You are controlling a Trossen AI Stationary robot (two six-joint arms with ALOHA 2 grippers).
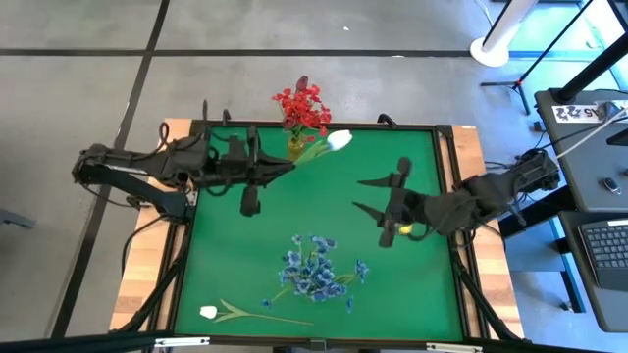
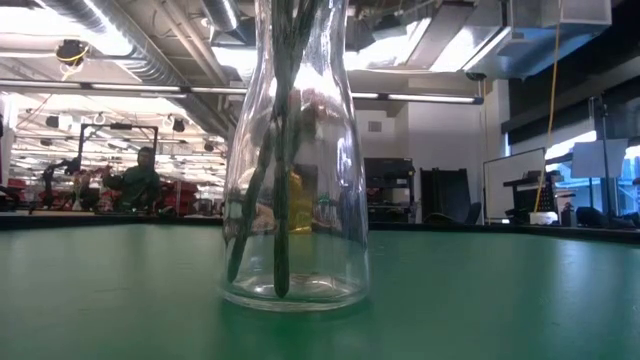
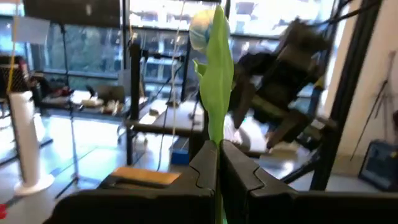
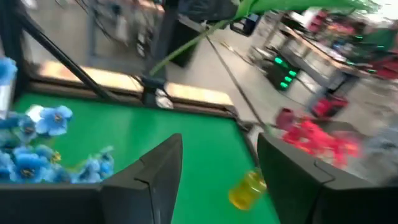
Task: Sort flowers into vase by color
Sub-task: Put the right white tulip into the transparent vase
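Observation:
My left gripper (image 1: pixel 290 166) is at the table's far middle, shut on a white tulip (image 1: pixel 339 139) whose blossom is beside the small yellow vase (image 1: pixel 295 147). Red sprays (image 1: pixel 304 106) stand in that vase at the far edge. Blue sprays (image 1: pixel 316 269) bunch at the near middle. The low view shows green stems in a clear glass vase (image 2: pixel 295 150). A second white tulip (image 1: pixel 235 312) lies flat at the near left. My right gripper (image 1: pixel 376 196) is open and empty, right of centre. My left gripper pinches the tulip's green stem and leaf (image 3: pixel 217 134) between its two fingers, well below the blossom (image 3: pixel 202 28). The fingers come level from the table's left, and the stem runs on past their tips. The tulip is lifted clear of the table.
The green mat (image 1: pixel 412 284) is framed by a raised dark border (image 1: pixel 453 196). My right arm (image 3: pixel 280 81) faces the left gripper across the mat. The right wrist view shows the blue sprays (image 4: pixel 37 143), the yellow vase (image 4: pixel 249 186) and the red sprays (image 4: pixel 317 134).

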